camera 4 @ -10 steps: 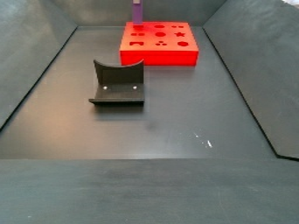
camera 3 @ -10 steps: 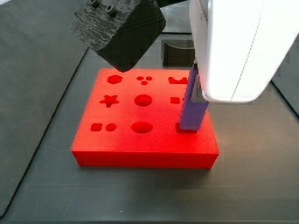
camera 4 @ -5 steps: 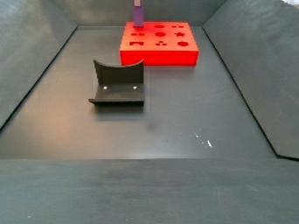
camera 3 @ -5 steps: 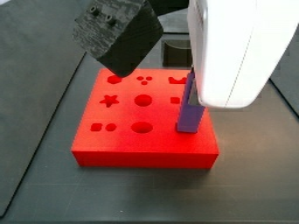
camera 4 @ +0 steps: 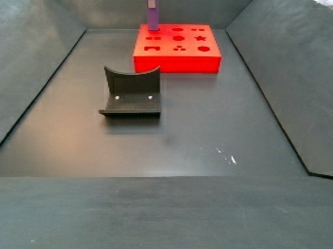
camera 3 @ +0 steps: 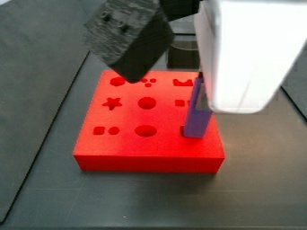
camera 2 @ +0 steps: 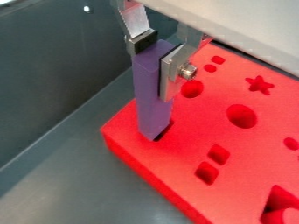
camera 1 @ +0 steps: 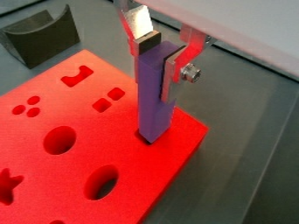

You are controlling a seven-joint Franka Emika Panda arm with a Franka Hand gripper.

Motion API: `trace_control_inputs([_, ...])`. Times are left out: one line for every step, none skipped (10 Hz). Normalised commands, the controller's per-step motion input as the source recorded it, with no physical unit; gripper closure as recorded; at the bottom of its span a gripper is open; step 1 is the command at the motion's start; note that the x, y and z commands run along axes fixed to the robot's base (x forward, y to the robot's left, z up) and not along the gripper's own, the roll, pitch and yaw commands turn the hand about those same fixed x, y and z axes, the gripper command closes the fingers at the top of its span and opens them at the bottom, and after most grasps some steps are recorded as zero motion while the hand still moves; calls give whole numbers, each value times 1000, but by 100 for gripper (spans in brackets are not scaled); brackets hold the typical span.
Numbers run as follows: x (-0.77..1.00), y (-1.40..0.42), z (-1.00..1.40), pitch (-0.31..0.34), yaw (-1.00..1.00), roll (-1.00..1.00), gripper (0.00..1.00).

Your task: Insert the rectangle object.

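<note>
The tool (camera 1: 160, 54) grips the purple bar (camera 1: 155, 96) by its upper end, one silver finger (camera 1: 136, 26) on each flat side, so the bar stands upright. Its lower end sits in a slot near a corner of the red block (camera 1: 82, 140), seemingly partly inserted. The block rests on the tabletop (camera 4: 196, 146), well apart from the dark curved holder (camera 4: 130, 92).

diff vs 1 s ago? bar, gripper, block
Little visibly changed. The gripper stays over the red block, fingers either side of the upright purple-blue bar, whose lower end sits in a slot near the block's edge. The wrist hardware shifted slightly. Block and dark curved holder stayed put.
</note>
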Motion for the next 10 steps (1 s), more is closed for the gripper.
trace_control_inputs([154,-14,-217,33,0,0,100])
trace_control_inputs([-40,0,-191,11,0,9,100])
trace_control_inputs([-203,80,-40,3,-109,0,100])
trace_control_inputs([-246,109,0,0,-103,-43,100])
trace_control_inputs([-243,74,0,0,-40,-79,100])
trace_control_inputs([0,0,0,0,0,-70,100])
trace_control_inputs([97,0,-80,0,17,-21,100])
trace_control_inputs([34,0,-123,0,20,-17,100])
trace_control_inputs([111,0,-151,0,91,-14,100])
trace_control_inputs([80,0,-189,0,131,-3,100])
